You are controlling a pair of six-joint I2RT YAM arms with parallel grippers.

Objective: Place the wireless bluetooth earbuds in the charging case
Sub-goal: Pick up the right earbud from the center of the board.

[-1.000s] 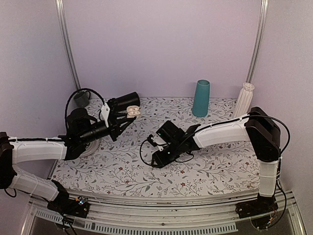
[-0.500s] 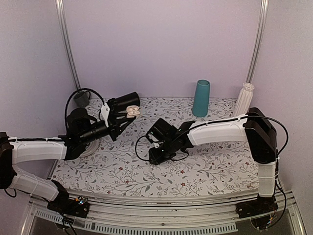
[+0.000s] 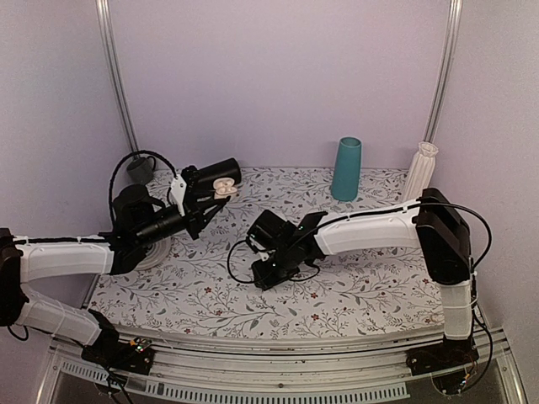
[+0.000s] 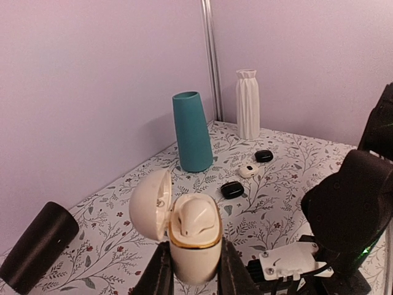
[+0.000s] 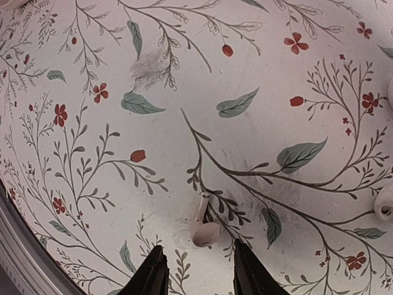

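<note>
My left gripper (image 4: 191, 270) is shut on the white charging case (image 4: 193, 236) and holds it upright above the table, lid open; an earbud sits in one well. In the top view the case (image 3: 223, 187) is at the left gripper's tip (image 3: 206, 202). My right gripper (image 5: 195, 270) is open, low over the floral table, with a loose white earbud (image 5: 202, 226) lying just ahead of and between its fingertips, not touching them. A second white earbud (image 5: 384, 206) shows at the right edge of the right wrist view. In the top view the right gripper (image 3: 268, 268) is at table centre.
A teal cup (image 3: 346, 168) and a white ribbed vase (image 3: 419, 171) stand at the back right. A black cylinder (image 3: 215, 174) lies at the back left, a dark cup (image 3: 140, 171) beyond it. Two black round pieces (image 4: 232, 189) and a tiny white piece (image 4: 248, 171) lie near the teal cup.
My right gripper has turned slightly but hardly moved. My left gripper with the open case has hardly moved.
</note>
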